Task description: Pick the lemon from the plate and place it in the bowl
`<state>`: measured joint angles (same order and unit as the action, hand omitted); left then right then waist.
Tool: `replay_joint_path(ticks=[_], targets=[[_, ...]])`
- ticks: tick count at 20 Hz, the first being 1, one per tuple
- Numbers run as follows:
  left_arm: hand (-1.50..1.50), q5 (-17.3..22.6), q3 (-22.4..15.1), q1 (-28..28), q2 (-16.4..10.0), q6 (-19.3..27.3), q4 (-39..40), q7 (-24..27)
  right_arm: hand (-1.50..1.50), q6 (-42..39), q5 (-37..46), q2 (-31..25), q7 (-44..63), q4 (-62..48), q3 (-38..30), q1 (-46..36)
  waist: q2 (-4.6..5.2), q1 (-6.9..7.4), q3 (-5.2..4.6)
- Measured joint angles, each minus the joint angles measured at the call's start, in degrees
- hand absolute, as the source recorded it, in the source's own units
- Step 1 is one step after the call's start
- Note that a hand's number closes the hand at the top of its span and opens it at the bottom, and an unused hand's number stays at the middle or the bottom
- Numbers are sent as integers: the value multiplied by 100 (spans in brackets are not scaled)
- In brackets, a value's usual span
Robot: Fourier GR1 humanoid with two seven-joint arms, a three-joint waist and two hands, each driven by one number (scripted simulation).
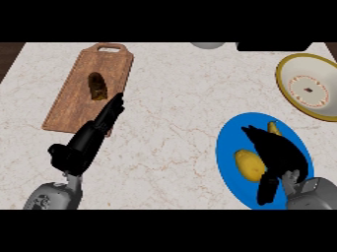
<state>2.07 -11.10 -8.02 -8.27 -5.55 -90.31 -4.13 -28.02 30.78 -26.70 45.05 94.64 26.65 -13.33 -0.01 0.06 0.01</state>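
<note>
Yellow oval lemon (250,165) lies on blue round plate (228,140), just beside right hand (277,155), fingers straight, pinching nothing. Left hand (81,147) straight-fingered, tips over brown wooden cutting board (77,93). Yellow-rimmed white bowl (330,78) farther right.

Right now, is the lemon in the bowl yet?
Not yet. Nothing looks done: no lemon shows in the bowl. The right hand hangs open over the blue plate, beside a yellow fruit lying there, likely the lemon. Grasping, lifting and carrying it to the bowl are left.
</note>
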Motion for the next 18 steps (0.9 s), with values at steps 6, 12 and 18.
replay_joint_path(ticks=[6,12,18], targets=[[0,-48,164,-6,75,-183,70,41,150,34,455,193,-721,-441,-320,122,1,0,0],[0,-142,144,226,142,-260,-46,137,150,453,978,549,-1374,-828,-301,-26,-3,14,-4],[0,-177,290,75,222,-356,72,79,150,674,1420,700,-1864,-1019,-552,-39,-1,4,-2]])
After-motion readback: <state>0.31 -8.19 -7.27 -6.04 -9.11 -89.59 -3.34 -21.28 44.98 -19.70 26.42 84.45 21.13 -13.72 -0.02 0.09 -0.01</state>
